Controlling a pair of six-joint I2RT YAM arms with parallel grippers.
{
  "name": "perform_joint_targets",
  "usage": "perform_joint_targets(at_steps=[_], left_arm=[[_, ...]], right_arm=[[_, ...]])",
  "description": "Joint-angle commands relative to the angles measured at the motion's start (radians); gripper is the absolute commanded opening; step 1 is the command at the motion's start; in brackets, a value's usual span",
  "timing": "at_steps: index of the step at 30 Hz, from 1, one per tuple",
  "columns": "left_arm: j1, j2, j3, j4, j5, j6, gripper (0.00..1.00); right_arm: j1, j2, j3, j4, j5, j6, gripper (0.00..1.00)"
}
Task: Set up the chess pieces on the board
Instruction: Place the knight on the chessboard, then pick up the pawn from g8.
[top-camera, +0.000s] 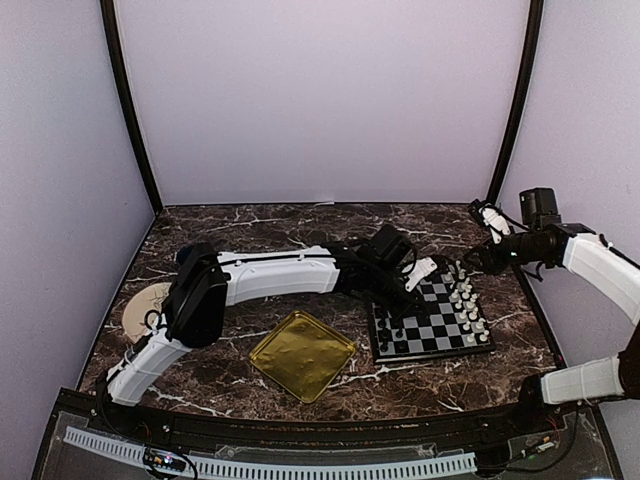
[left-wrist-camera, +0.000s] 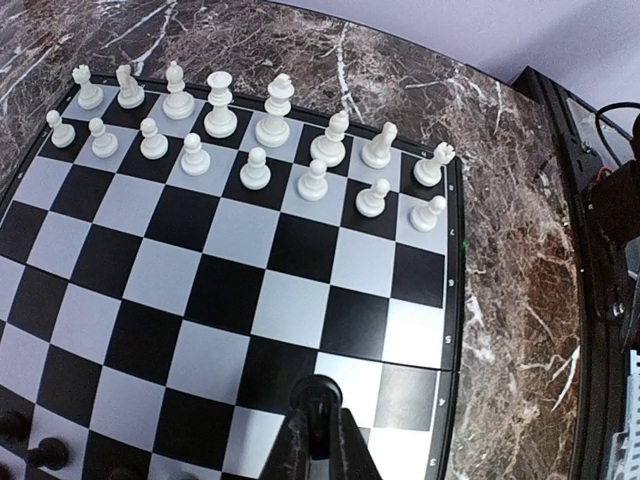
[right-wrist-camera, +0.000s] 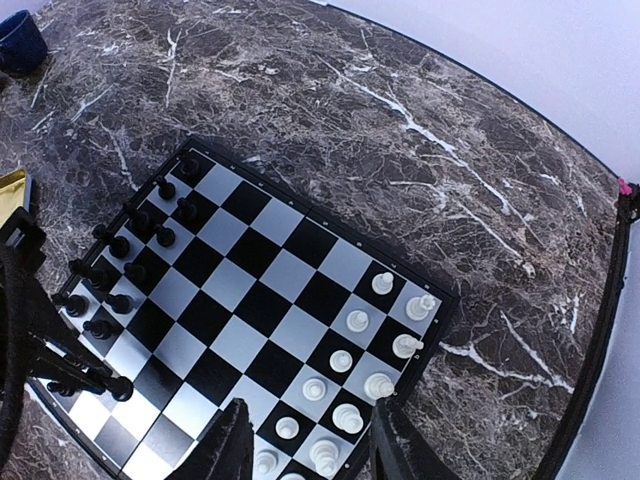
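Left pincer (left-wrist-camera: 315, 392): jaws closed on a black piece, hanging over a pale square on the black half of the board (left-wrist-camera: 215, 235), toward the near edge of the surface (top-camera: 250, 225). Right pincer (right-wrist-camera: 312, 412): jaws parted, nothing held, poised high above the white end. The board lies flat between the surface's middle and its right edge. White pieces (left-wrist-camera: 255, 168) stand in two full rows of eight at the board end toward the surface's right edge; black pieces (right-wrist-camera: 118, 243) stand in two rows at the opposite end. We judge the setup nearly done, the black rows being the step in hand. Next move, as we read it: check those rows for a gap or an off-square piece, part the left jaws only once the held piece stands on its square, and come straight down, since neighbours stand close. The left arm (right-wrist-camera: 25, 320) hides part of the black rows from the right wrist, the left wrist view cuts them off, and from above the figures are too small to name.
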Motion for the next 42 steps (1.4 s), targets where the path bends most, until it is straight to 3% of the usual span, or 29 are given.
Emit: perform_joint_targets(at_steps=[1,12,22,32,38,42], left_arm=[[-0.013,0.025,0.052,-0.094,-0.062,0.076,0.01],[-0.029,0.008,0.074,-0.072,-0.089,0.067,0.26],[-0.028,-0.125,0.042,-0.022,-0.133,0.039,0.35],[0.055,-0.434,-0.253,-0.038,-0.237,0.029,0.37],[0.186,-0.587,-0.445,-0.047,-0.18,-0.05,0.37],[0.25,-0.704,-0.622,-0.005,-0.219,-0.044,0.39]], right_arm=[[-0.004,0.02,0.006,0.039,-0.038,0.026,0.41],[-0.003,0.039,0.019,0.039,-0.087,0.036,0.41],[-0.004,0.067,0.041,-0.009,-0.18,-0.01,0.4],[0.02,0.124,0.088,-0.09,-0.259,-0.106,0.37],[0.151,0.168,0.102,-0.129,-0.18,-0.183,0.37],[0.232,0.193,0.102,-0.133,-0.111,-0.213,0.37]])
